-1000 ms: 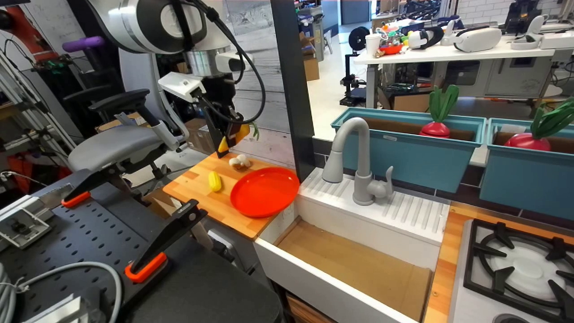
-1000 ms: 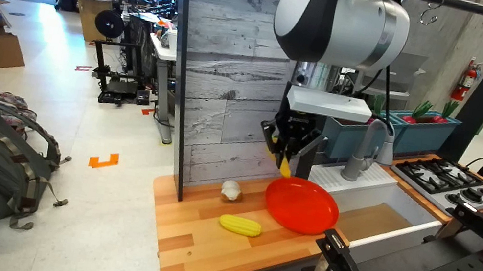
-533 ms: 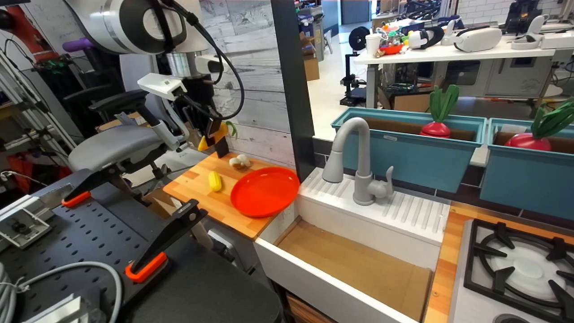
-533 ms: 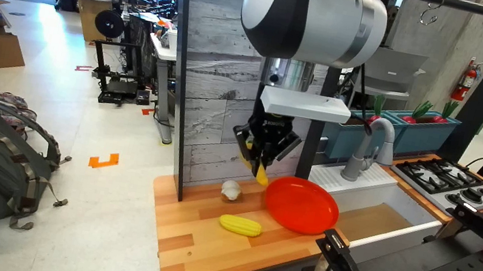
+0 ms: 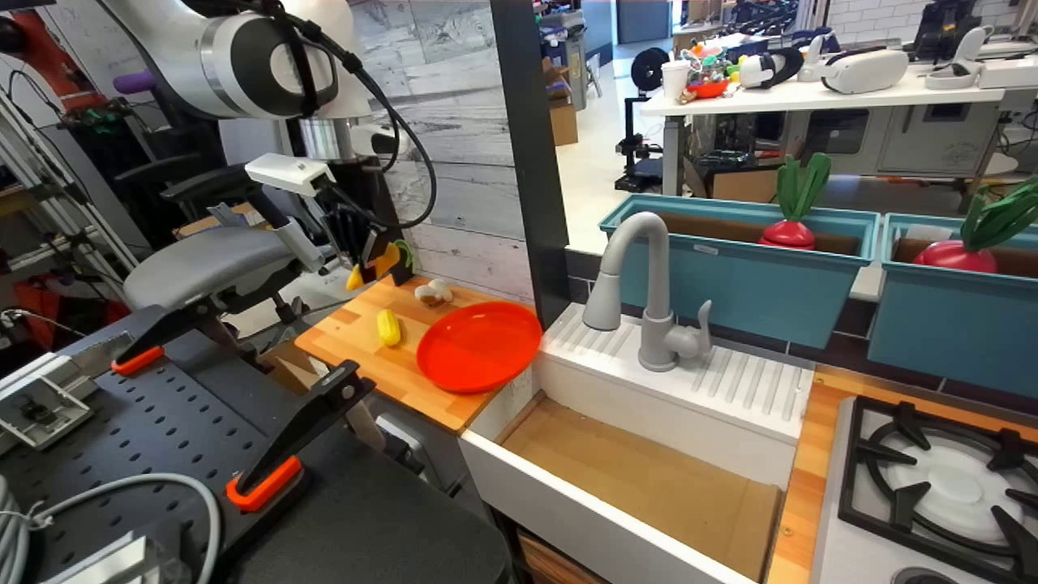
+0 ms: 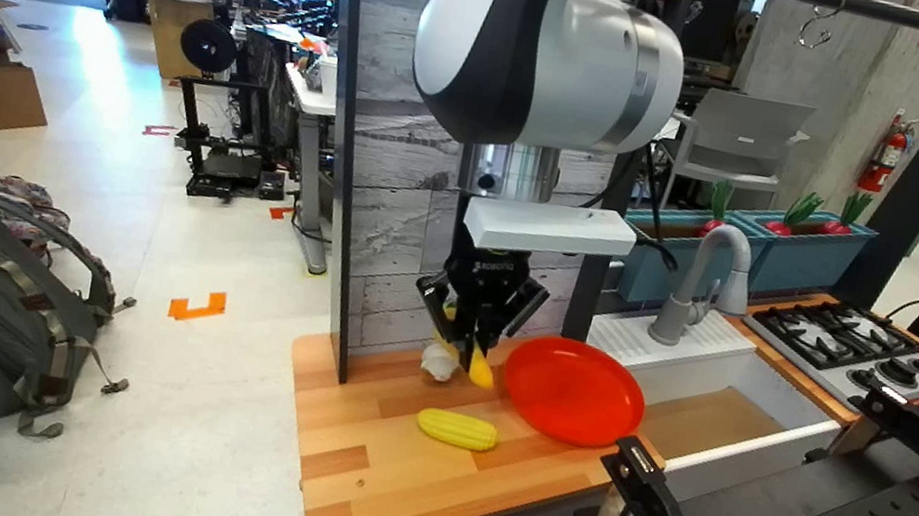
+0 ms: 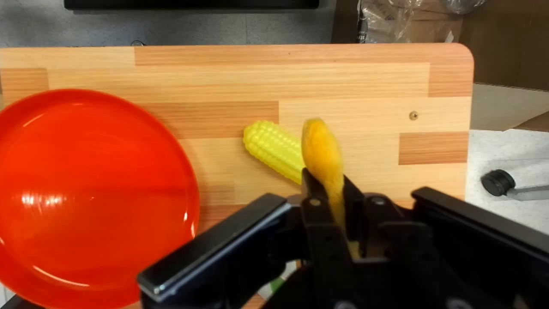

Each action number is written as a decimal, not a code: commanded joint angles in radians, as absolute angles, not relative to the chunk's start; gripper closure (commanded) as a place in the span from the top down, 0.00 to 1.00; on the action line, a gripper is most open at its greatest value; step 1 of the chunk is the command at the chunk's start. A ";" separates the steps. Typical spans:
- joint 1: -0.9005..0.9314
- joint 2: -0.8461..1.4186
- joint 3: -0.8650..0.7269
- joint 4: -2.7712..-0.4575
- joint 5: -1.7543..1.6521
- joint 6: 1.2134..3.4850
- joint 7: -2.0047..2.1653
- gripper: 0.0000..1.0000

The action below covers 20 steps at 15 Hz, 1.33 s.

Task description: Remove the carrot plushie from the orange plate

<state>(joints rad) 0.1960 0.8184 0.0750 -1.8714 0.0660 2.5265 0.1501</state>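
Carrot [image 7: 324,150] up in the air, off the plate [image 7: 92,171] and well to one side of it in the wrist view. Jaws drawn in tight, one on each side of the carrot's body; gap between them only as wide as the carrot itself. Yellow-orange tip pokes out past them toward the top of the wrist view; green leaves [image 5: 408,253] at the other end show in an exterior view, near the grey wood-look panel [image 5: 470,162]. Tip lower than leaves there; true tilt hard to judge.

Plate round, glossy red-orange, flat on the tabletop [image 7: 343,81], just beside the sink [image 5: 568,515].

Corn [image 7: 273,148] yellow, knobbly, lying on the same tabletop; in the wrist view one end is hidden behind carrot and jaws. Shows whole in both exterior views, apart from the plate.

White lump [image 5: 438,289], brownish underneath, on the tabletop near the panel. In an exterior view the lump [image 6: 437,364] is partly behind the jaws; too indistinct to name.

Arm [image 6: 587,72] white and black, overhead. Grey tap [image 5: 655,284] at the back of the sink; stove [image 5: 949,487] past the sink's other end. Two blue-green planters [image 5: 730,284] behind, holding red vegetables [image 5: 787,234] with green tops. Black-and-orange clamps [image 5: 263,485] on the dark bench [image 5: 381,511].
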 commanded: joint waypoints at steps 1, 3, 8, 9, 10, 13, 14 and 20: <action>0.211 0.889 0.056 -1.754 0.044 2.445 0.169 0.03; 0.215 0.920 0.051 -1.705 0.041 2.413 0.174 0.03; 0.207 0.993 0.043 -1.596 0.047 2.338 0.182 0.03; 0.204 1.007 0.039 -1.576 0.049 2.322 0.185 0.03; 0.201 1.019 0.037 -1.559 0.050 2.311 0.188 0.03; 0.197 1.053 0.024 -1.517 0.051 2.295 0.198 0.03; 0.196 1.061 0.019 -1.510 0.050 2.295 0.203 0.03; 0.205 1.096 -0.011 -1.504 0.039 2.319 0.235 0.03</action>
